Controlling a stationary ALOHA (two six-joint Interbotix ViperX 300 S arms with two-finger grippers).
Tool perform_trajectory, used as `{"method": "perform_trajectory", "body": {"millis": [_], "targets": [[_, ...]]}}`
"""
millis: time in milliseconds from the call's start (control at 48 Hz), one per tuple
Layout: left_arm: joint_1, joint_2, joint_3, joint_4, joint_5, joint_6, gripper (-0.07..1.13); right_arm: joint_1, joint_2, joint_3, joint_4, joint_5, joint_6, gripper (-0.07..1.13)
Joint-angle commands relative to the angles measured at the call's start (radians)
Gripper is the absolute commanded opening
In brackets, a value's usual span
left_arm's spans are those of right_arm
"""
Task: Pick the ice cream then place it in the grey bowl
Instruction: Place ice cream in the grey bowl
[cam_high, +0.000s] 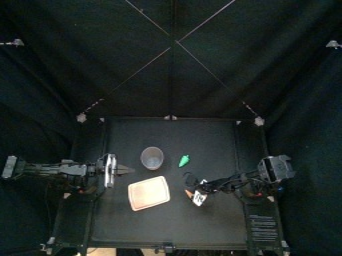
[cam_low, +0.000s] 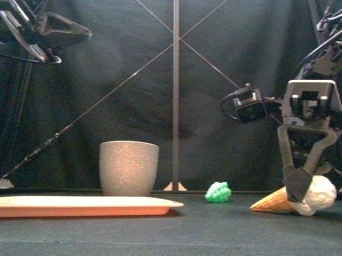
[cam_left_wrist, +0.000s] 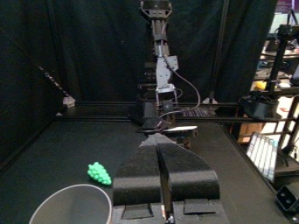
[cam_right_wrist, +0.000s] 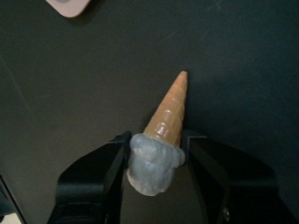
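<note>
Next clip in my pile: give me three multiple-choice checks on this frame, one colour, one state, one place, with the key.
1. The small toy beside the grey cup is: A green; B blue; C yellow.
2. The left gripper is: A open wide; B shut; C shut on the small toy.
3. The ice cream is: A in the grey cup; B in the left gripper; C on the table at the right gripper.
Key: A, the front view shows it green; B, its two jaws meet in the left wrist view; C, the cone lies on the table in the right wrist view, scoop end at the gripper.
</note>
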Motion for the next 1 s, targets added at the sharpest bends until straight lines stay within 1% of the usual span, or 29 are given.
{"method": "perform_trajectory", "body": {"millis": [21, 104, 208, 354, 542, 729, 792, 1000], "targets": [[-0.002, 0.002, -0.012, 0.000, -0.005, 0.002, -0.03, 0.005, -0.012, -0.009, 0.000, 0.008, 0.002, 0.60], [-0.002, 0.002, -0.012, 0.000, -0.003, 0.002, -0.03, 0.000, -0.018, -0.020, -0.002, 0.011, 0.000, 0.54], [-0.002, 0.002, -0.012, 0.002, -0.005, 0.002, -0.03, -0.014, -0.052, -0.052, -0.035, 0.011, -0.006, 0.54], [-0.002, 0.002, -0.012, 0.002, -0.003, 0.002, -0.03, -0.095, -0.112, -0.133, -0.163, 0.012, -0.003, 0.54], [-0.002, 0.002, -0.011, 0.002, -0.005, 0.002, -0.03, -0.204, -0.129, -0.298, -0.336, 0.012, -0.002, 0.53], [-0.002, 0.000, -0.009, 0.002, -0.003, 0.002, -0.03, -0.299, -0.049, -0.459, -0.408, -0.008, -0.008, 0.53], [-0.002, -0.002, -0.006, 0.002, -0.003, 0.002, -0.03, -0.314, -0.005, -0.509, -0.420, -0.023, -0.014, 0.53], [0.000, -0.021, -0.002, 0.000, -0.003, 0.002, -0.03, -0.339, 0.150, -0.689, -0.517, -0.031, -0.006, 0.54]]}}
